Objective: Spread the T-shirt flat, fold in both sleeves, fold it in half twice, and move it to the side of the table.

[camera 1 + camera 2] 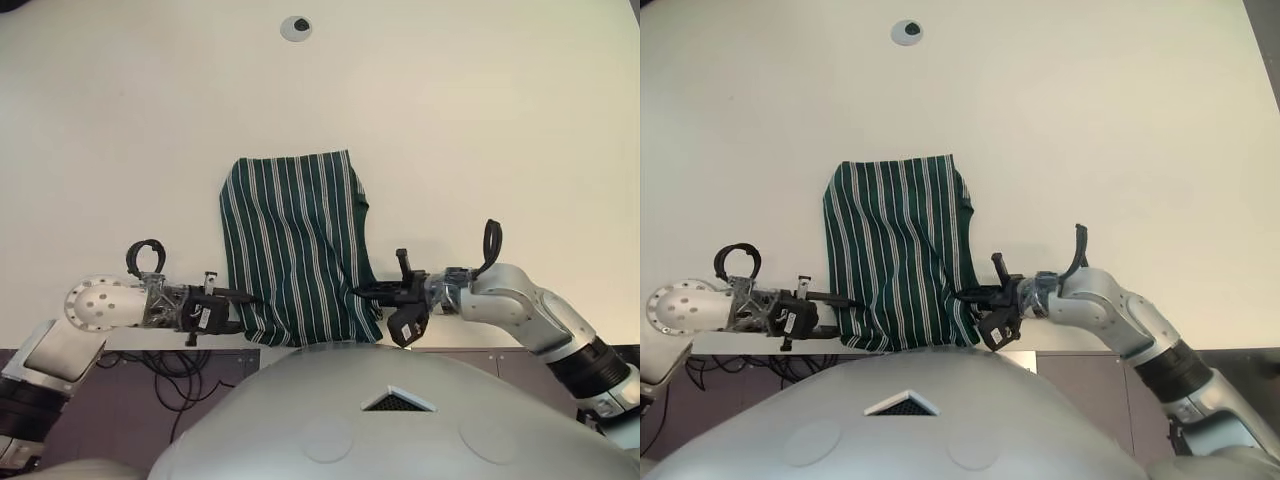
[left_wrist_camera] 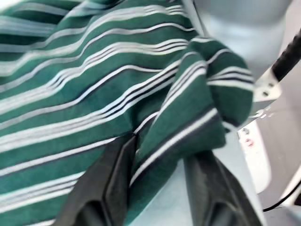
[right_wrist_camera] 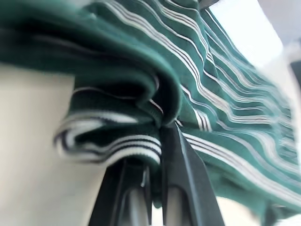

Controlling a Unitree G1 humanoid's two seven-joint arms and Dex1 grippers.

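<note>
The left gripper (image 1: pixel 243 298) was at the near left corner of the T-shirt (image 1: pixel 295 240), with cloth bunched in it, but I could not tell if it squeezed. The shirt lay in a compact patch at the table's (image 1: pixel 500 120) near edge. The right gripper (image 1: pixel 362 292) pinched the near right corner tight. If the left side slipped, the fold could go crooked.

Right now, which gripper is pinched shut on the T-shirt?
The right gripper: its fingers meet on a fold of the T-shirt; the left gripper has fingers apart around cloth.
</note>
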